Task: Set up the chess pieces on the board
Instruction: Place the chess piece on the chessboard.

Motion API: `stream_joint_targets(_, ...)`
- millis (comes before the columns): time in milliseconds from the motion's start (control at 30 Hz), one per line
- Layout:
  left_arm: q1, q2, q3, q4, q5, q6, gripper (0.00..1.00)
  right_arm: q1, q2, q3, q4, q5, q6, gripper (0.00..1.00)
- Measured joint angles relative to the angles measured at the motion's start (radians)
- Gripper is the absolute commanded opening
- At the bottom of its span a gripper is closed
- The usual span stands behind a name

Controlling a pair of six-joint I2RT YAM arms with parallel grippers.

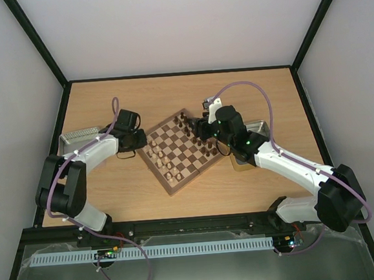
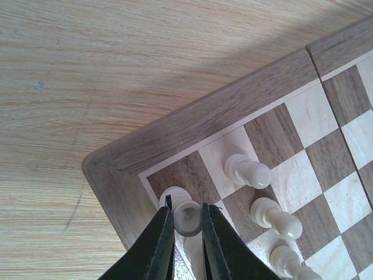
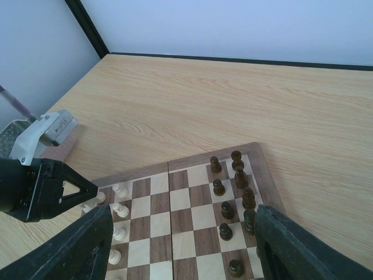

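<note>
Stem of cream chess piece (image 2: pixel 187 214) hidden between left fingers (image 2: pixel 165 224), clenched on it, standing upright on left corner square of board (image 2: pixel 221 111). Right fingers (image 3: pixel 81 245) spread wide, empty, above board. Board set cornerwise on bench (image 1: pixel 106 101).

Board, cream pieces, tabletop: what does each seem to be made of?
The board: wood, apparently; grain streaks run along its dark rim, satin sheen, inlaid-looking checks. The cream pieces: probably pale turned wood, smooth with a soft gloss; plastic can't be ruled out. The tabletop: light wood-grain surface, matte; very even pattern suggests laminate.
</note>
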Motion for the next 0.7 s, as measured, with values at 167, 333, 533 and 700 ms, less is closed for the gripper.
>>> stream_joint_targets(167, 0.0, 0.001, -0.003, 0.003, 0.0, 0.008, 0.28, 0.0, 0.0, 0.0, 0.0, 0.003, 0.003, 0.66)
stream_joint_targets(333, 0.0, 0.001, -0.002, -0.002, 0.0, 0.018, 0.36, 0.0, 0.001, 0.01, -0.017, 0.008, 0.014, 0.66)
stream_joint_targets(533, 0.006, -0.019, 0.046, -0.039, -0.005, 0.024, 0.47, 0.0, 0.008, 0.034, -0.053, 0.026, 0.045, 0.66)
stream_joint_targets(700, 0.014, -0.115, 0.085, -0.104, -0.023, 0.017, 0.63, 0.0, -0.003, 0.068, -0.128, 0.108, 0.114, 0.7)
